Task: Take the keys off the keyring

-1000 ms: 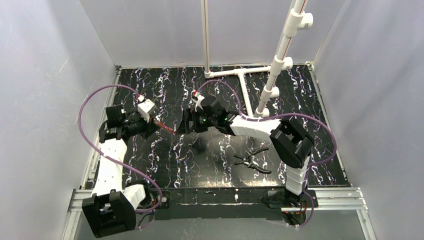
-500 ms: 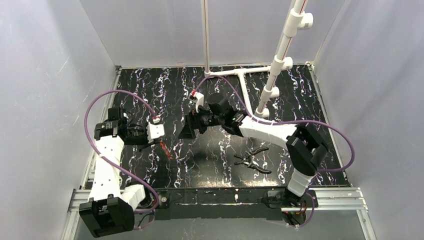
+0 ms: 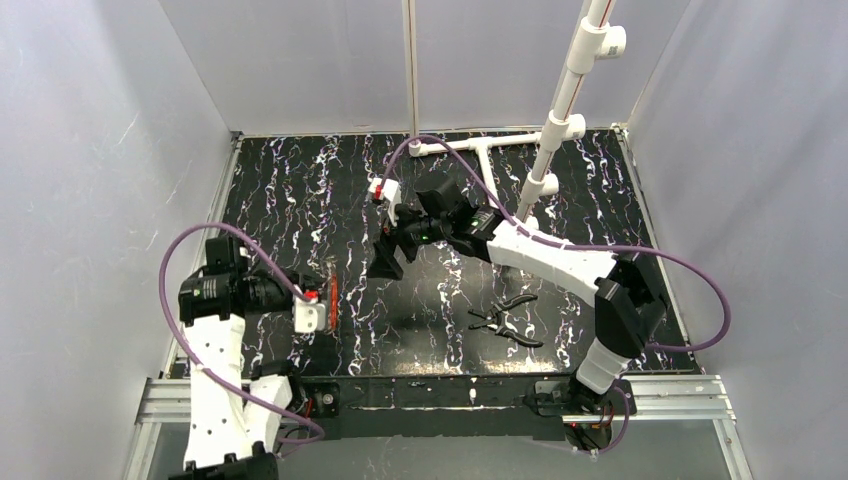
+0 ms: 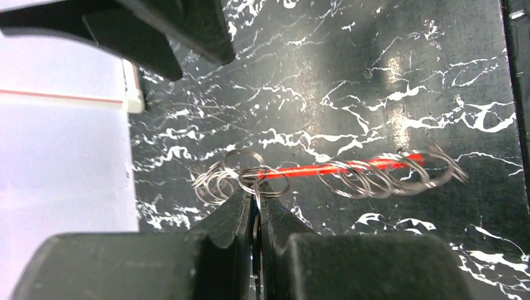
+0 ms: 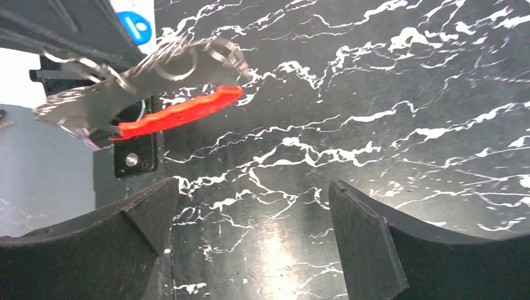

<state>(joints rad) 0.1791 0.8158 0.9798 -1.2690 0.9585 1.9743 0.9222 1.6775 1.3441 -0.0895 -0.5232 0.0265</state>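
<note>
Left gripper (image 4: pixel 256 187) is clamped tight on a wire ring of the keys (image 5: pixel 125 87), holding them and the red keyring (image 4: pixel 350 167) over the table's (image 3: pixel 290 180) near-left part. Right gripper (image 3: pixel 385 262) gapes wide at centre, apart from them. Pliers (image 3: pixel 505 318) lie near-right; white pipe frame (image 3: pixel 480 150) stands far right.

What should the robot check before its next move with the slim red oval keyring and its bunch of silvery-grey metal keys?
1. Left gripper shut on silver wire rings: ok.
2. Slim red oval keyring lifted off the black marbled table: ok.
3. Flat silvery-grey keys off keyring: not ok, bunched on it.
4. Right gripper open: ok.
5. Right gripper beside keyring: not ok, apart.
6. Black-handled pliers out of the way: ok.
</note>
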